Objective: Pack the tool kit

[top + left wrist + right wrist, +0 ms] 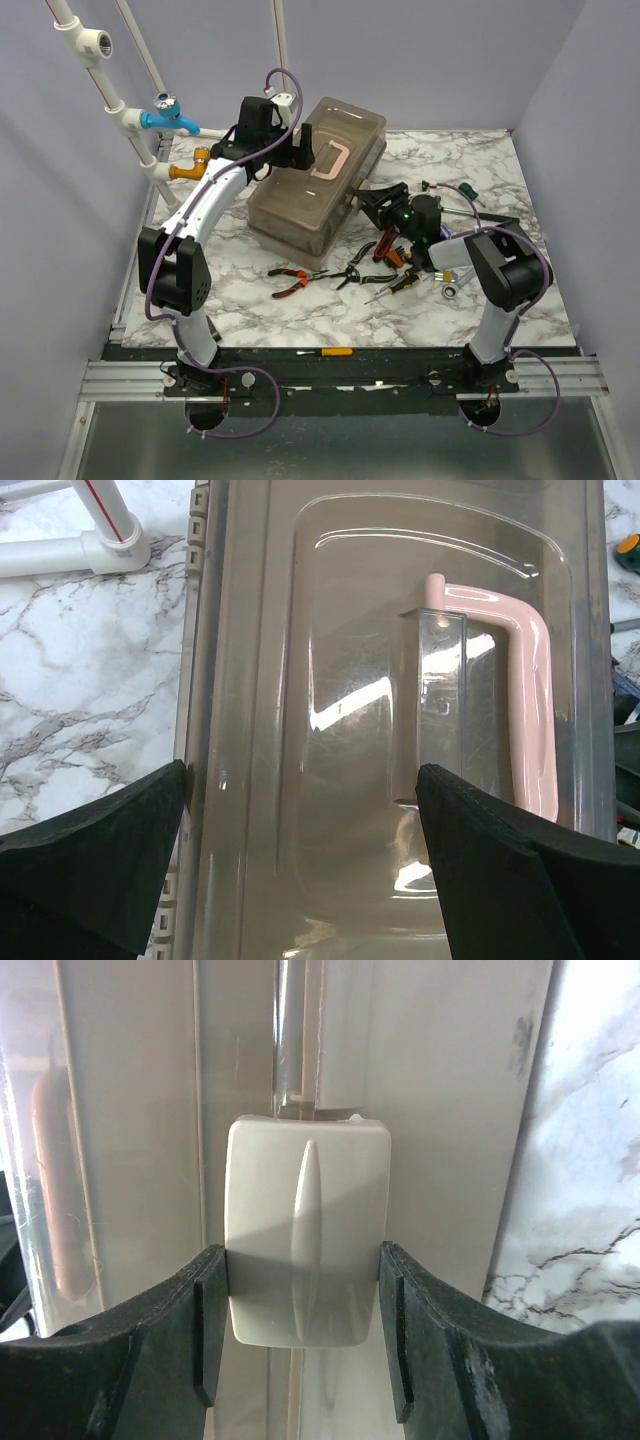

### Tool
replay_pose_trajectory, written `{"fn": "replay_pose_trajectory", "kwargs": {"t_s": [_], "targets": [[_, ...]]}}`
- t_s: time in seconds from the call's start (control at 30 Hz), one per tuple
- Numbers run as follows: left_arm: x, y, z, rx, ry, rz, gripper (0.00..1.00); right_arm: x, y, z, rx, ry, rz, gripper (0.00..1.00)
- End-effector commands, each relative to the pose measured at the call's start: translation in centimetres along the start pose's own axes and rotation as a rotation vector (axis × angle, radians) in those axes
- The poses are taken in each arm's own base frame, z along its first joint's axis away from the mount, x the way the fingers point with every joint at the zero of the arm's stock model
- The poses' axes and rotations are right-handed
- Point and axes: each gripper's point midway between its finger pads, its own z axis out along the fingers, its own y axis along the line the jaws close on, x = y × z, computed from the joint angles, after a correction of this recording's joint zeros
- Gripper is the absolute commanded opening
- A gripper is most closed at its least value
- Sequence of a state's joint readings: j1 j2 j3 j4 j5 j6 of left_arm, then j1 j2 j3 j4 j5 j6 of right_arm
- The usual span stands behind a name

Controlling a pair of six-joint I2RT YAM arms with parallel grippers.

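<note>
Pliers (290,277) on table (300,325) before toolbox (300,212)

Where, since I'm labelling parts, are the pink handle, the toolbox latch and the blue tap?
pink handle (536,710), left wrist view, its long bar.
toolbox latch (308,1235), right wrist view, its centre ridge.
blue tap (162,120), top external view, its body.

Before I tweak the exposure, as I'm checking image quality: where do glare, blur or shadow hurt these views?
Left wrist: white glare patches on the translucent lid beside the pink handle, near fingers black and detailless. Right wrist: latch sharp, softly lit, no glare. Top external: even light, only soft shadows by the pliers.
</note>
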State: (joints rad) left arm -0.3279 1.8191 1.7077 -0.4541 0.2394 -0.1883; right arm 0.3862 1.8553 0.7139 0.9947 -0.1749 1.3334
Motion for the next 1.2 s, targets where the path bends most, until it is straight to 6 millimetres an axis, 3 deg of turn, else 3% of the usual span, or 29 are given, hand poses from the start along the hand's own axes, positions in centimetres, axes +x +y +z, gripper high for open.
{"fn": "replay_pose_trajectory", "kwargs": {"t_s": [0.0, 0.43, 0.5, 0.63, 0.8, 1.0, 1.17], "targets": [[6.9, -7.6, -1.0, 0.219, 0.245, -0.063, 0.94, -0.3, -0.2, 0.8, 0.109, -0.028, -0.092, 0.40], [6.3, -7.0, -1.0, 0.176, 0.229, -0.042, 0.94, -2.8, -1.2, -0.5, 0.323, -0.147, -0.236, 0.42], [6.2, -6.8, -1.1, 0.164, 0.228, -0.039, 0.94, -2.9, -1.2, -0.7, 0.328, -0.154, -0.244, 0.47], [6.0, -6.6, -1.1, 0.155, 0.226, -0.033, 0.94, -2.8, -1.4, -1.0, 0.326, -0.154, -0.231, 0.84], [5.5, -6.5, -1.5, 0.140, 0.219, -0.019, 0.94, -3.0, -2.0, -1.8, 0.324, -0.164, -0.192, 0.97], [3.5, -6.7, -2.7, 0.129, 0.177, 0.003, 0.96, -3.5, -0.4, -2.8, -0.060, -0.051, -0.019, 1.00], [1.7, -6.8, -3.4, 0.114, 0.148, 0.017, 0.98, -3.0, 0.5, -2.9, -0.268, 0.041, 0.075, 1.00]]}}
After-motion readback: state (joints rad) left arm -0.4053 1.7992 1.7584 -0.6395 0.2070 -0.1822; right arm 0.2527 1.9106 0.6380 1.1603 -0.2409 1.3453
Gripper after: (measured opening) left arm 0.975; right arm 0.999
